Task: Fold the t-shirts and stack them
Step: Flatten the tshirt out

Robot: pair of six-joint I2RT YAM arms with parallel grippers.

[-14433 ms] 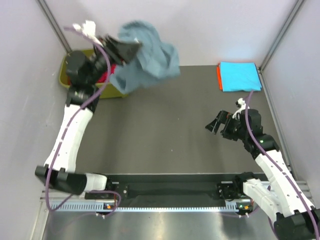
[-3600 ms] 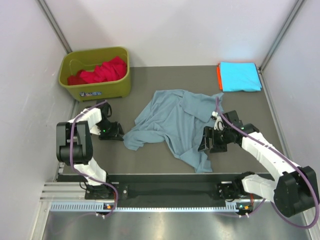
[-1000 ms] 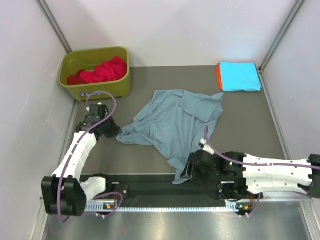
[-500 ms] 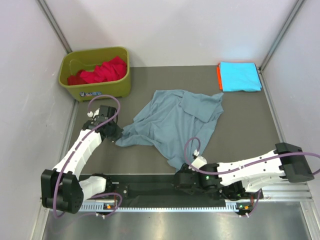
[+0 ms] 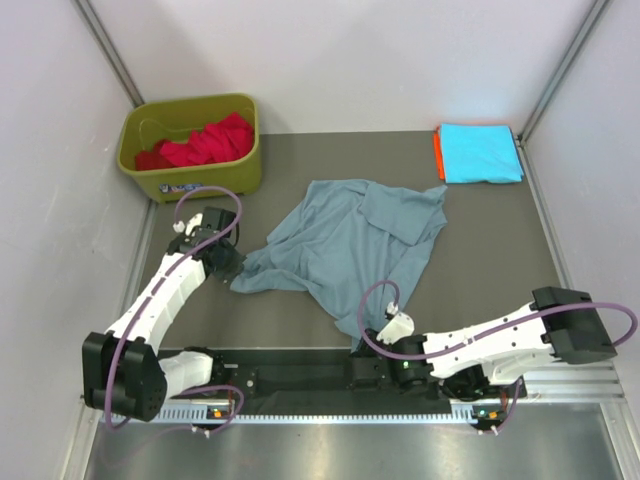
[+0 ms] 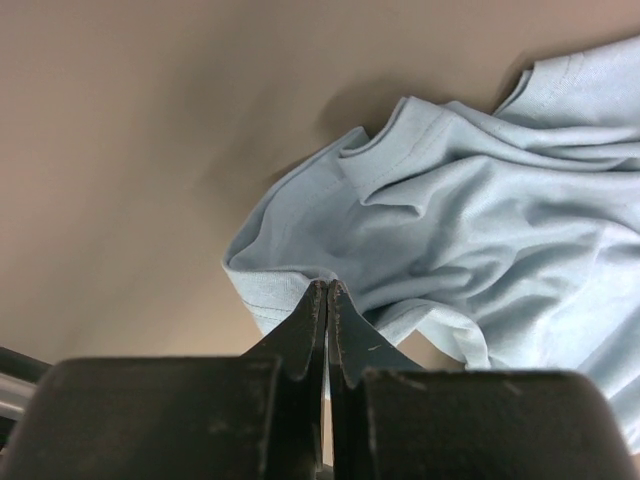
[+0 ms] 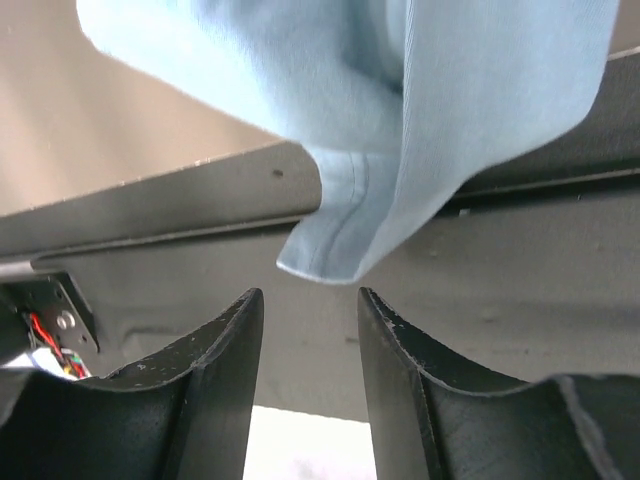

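The grey-blue t-shirt (image 5: 345, 240) lies crumpled and spread in the middle of the table. My left gripper (image 5: 232, 272) is shut on the hem at its left edge (image 6: 327, 285), and the cloth (image 6: 470, 200) bunches out beyond the fingers. My right gripper (image 5: 360, 362) is low at the near edge, over the black rail. It is open (image 7: 310, 295), and the shirt's near corner (image 7: 340, 250) hangs just ahead of its fingertips, not between them. A folded cyan t-shirt (image 5: 480, 152) lies on an orange one (image 5: 438, 155) at the back right. A red t-shirt (image 5: 205, 140) lies in the bin.
The olive-green bin (image 5: 190, 178) stands at the back left against the wall. The right arm (image 5: 490, 340) stretches along the near edge above the black rail (image 5: 300, 375). White walls close in the table on both sides.
My right arm has swung lower along the near edge and its jaws have narrowed. The shirt's near corner now hangs over the rail. My left gripper has come down and closed on the hem.
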